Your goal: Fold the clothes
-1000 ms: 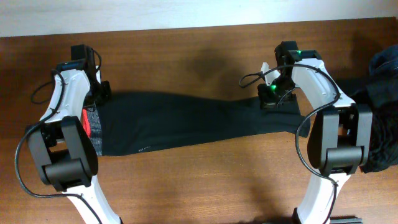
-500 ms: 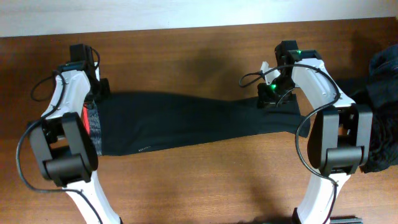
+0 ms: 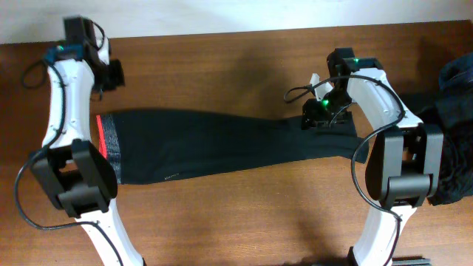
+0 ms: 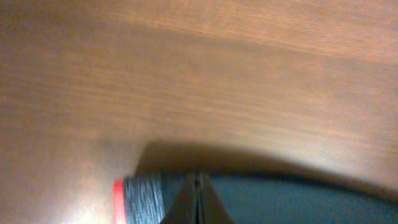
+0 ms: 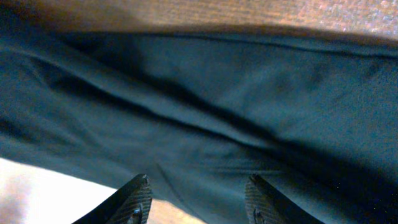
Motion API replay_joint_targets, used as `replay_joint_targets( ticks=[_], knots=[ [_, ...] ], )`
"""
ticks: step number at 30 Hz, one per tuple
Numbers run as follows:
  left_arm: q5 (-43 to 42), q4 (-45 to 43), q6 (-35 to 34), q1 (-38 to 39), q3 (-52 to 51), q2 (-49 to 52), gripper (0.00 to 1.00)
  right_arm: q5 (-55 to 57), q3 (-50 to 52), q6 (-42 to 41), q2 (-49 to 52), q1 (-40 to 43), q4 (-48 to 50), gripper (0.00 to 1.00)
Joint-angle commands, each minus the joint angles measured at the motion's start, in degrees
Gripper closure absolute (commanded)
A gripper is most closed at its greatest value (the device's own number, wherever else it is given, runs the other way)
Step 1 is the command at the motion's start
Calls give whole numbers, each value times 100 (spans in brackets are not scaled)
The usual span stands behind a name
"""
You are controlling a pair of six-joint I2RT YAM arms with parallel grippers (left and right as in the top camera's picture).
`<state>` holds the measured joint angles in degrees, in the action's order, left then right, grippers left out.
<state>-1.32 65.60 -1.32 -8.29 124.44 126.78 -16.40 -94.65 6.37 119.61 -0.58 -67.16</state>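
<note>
On the wooden table (image 3: 222,222) the black pants (image 3: 222,144) lie flat and lengthwise, with the waist at the left and the legs running right toward a heap of dark denim (image 3: 454,96) (not part of this job). The cloth looks light and limp, so it should drape rather than hold shape. The firmer grey waistband (image 3: 109,148) with its red edge (image 3: 99,137), and the leg ends, seem the best places to pinch. The right gripper (image 5: 199,199) hovers over a leg with its jaws apart. The left gripper (image 4: 198,183), its jaws pressed together and apparently empty, hangs by the waistband's far corner.
</note>
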Motion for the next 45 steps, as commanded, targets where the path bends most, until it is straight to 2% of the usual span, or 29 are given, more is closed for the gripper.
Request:
replay_joint_targets(
  ticks=[1,6,15,21,25,27,33,39,42,45],
  knots=[
    [-407,658,-448,79,356,-177,100,-144,-79,9,-96,-22,-175,46],
    [-380,1377,-442,293,-254,-105,100,-140,208,-87,-96,-22,-37,46],
    [-33,184,-444,323,-2232,-101,100,-92,920,-85,-96,-22,498,46],
    [284,-131,-444,107,-2579,-101,100,734,1088,-90,-96,-4,627,46],
    [413,-382,-446,17,-2850,-101,100,1574,1088,-396,-96,66,564,46],
    [413,-584,-444,-15,-3016,-101,100,1602,1086,-415,-96,142,616,45],
    [415,-1121,-444,-42,-3482,-101,99,1609,1086,-431,-96,332,837,37],
    [417,-1300,-442,-96,-3622,-101,99,1506,981,-428,-96,540,1287,24],
    [415,-1314,-442,-101,-3602,-101,98,1497,586,-428,-98,560,1060,17],
    [415,-1311,-442,-105,-3602,-101,98,1552,63,-358,-98,560,634,15]
  ],
)
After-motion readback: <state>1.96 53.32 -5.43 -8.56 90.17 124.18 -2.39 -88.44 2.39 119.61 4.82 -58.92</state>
